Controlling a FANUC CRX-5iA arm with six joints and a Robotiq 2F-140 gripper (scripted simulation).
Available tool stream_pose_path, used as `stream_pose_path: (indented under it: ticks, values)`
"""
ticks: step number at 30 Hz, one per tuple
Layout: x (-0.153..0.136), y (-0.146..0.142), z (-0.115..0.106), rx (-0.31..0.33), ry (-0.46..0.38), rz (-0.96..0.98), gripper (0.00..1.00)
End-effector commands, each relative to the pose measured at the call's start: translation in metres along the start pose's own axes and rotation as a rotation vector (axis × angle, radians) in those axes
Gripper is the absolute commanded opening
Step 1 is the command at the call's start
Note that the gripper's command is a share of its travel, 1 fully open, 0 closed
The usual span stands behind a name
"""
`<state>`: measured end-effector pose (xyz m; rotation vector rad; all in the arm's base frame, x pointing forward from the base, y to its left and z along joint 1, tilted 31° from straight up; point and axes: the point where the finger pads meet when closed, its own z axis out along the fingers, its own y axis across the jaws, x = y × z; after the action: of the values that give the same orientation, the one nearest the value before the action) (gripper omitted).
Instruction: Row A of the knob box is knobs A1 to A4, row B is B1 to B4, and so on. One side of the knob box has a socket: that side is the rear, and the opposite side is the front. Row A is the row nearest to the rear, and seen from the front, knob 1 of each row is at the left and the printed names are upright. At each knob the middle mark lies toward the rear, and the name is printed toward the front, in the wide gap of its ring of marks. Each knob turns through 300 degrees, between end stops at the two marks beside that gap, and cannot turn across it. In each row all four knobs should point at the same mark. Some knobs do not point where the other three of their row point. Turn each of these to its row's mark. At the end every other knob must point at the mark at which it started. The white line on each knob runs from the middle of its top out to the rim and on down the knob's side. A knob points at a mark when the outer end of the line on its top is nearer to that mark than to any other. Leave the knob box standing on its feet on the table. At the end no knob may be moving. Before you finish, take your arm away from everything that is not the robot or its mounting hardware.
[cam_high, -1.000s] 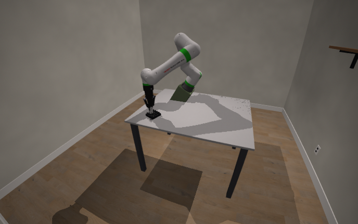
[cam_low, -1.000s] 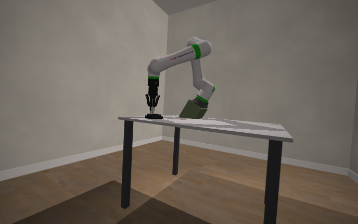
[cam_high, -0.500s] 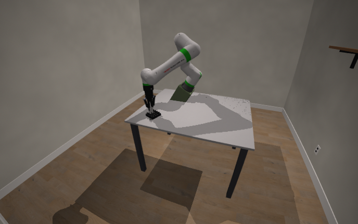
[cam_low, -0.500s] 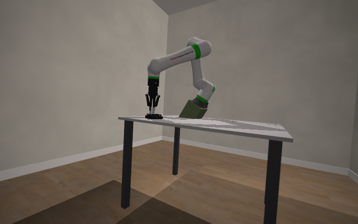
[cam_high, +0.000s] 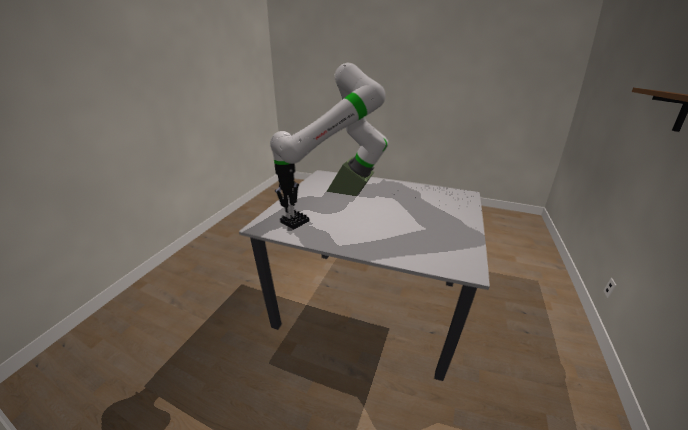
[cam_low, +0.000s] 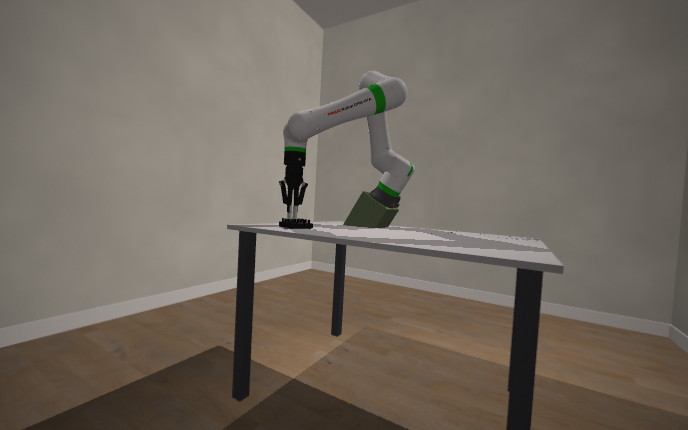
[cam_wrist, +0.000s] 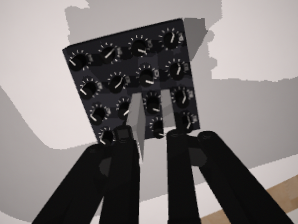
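Note:
The black knob box (cam_high: 299, 220) (cam_low: 295, 223) (cam_wrist: 113, 63) stands flat on the white table (cam_high: 405, 253) (cam_low: 456, 248) near its left front corner. It carries four rows of four black knobs with white lines. My gripper (cam_high: 289, 211) (cam_low: 292, 212) (cam_wrist: 152, 105) points straight down over the box. Its fingers stand slightly apart on either side of one inner knob (cam_wrist: 153, 103) in the third row from the far edge in the wrist view. A small gap shows beside the knob. The knobs nearest the camera are partly hidden by the fingers.
The arm's green base block (cam_high: 347, 180) (cam_low: 370, 210) stands at the table's back edge, right of the box. The table edge (cam_high: 263, 238) runs close to the box, with wooden floor below. A wall shelf (cam_high: 659, 96) hangs far to the right.

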<state>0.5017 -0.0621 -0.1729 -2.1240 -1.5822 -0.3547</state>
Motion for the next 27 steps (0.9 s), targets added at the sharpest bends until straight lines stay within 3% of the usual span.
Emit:
stream_pose_path:
  ticks: [1,19,27]
  values:
    - [0.000,0.000,-0.001,0.000,0.000,0.000,0.12]
    - [0.000,0.000,-0.036,0.000,0.000,0.000,0.12]
    - [0.000,0.000,-0.038,0.000,0.000,0.000,0.12]
